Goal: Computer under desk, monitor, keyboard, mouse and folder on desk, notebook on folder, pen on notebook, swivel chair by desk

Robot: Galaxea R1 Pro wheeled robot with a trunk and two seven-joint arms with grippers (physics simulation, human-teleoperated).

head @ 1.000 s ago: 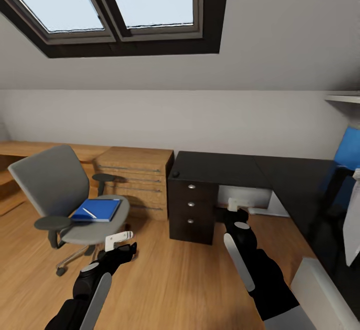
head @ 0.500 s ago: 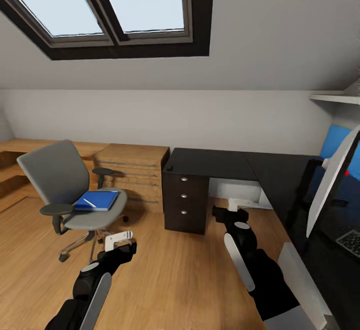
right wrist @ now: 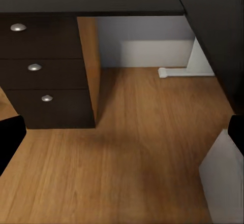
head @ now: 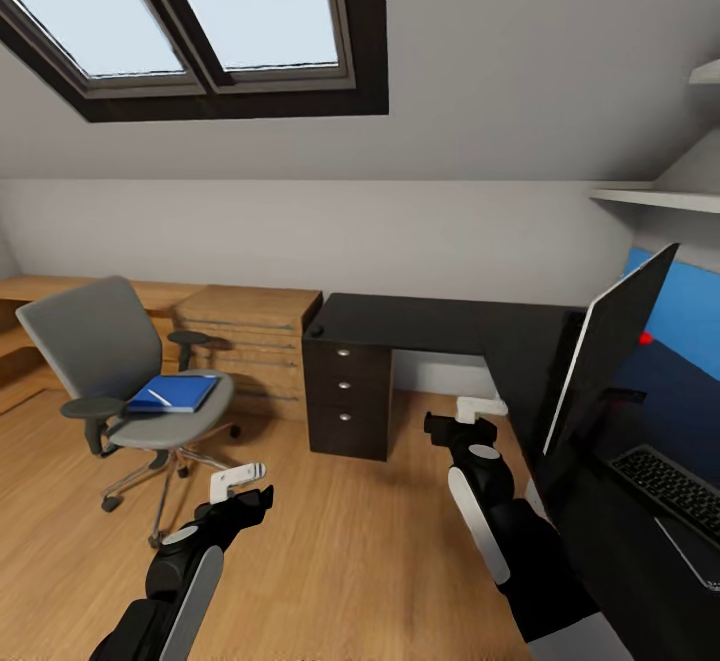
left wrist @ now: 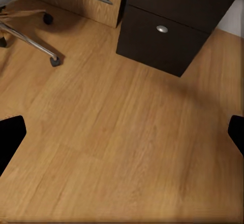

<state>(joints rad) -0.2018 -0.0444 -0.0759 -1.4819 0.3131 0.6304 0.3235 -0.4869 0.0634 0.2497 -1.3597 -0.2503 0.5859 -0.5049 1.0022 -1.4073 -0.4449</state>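
The grey swivel chair (head: 110,371) stands on the floor at the left, apart from the desk. A flat blue folder (head: 172,393) lies on its seat with the white pen (head: 157,397) on top; I cannot tell the notebook apart from it. The black L-shaped desk (head: 430,324) fills the middle and right. On its right wing stand the monitor (head: 610,351), seen edge-on, and the keyboard (head: 668,486). A small black rounded thing, probably the mouse (head: 317,330), sits on the desk's left corner. The computer is out of view. My left gripper (head: 243,486) (left wrist: 122,137) and right gripper (head: 462,423) (right wrist: 122,137) hang open and empty above the floor.
A black three-drawer unit (head: 348,401) carries the desk's left end, with a light wooden drawer chest (head: 250,346) beside it. A white desk leg (right wrist: 190,61) and a white panel (right wrist: 223,178) stand near my right gripper. Wooden floor lies between chair and desk.
The whole view has swung to the right, so the camera has moved: the monitor and keyboard have come into view and the chair has slid left. Both arms hold the same pose.
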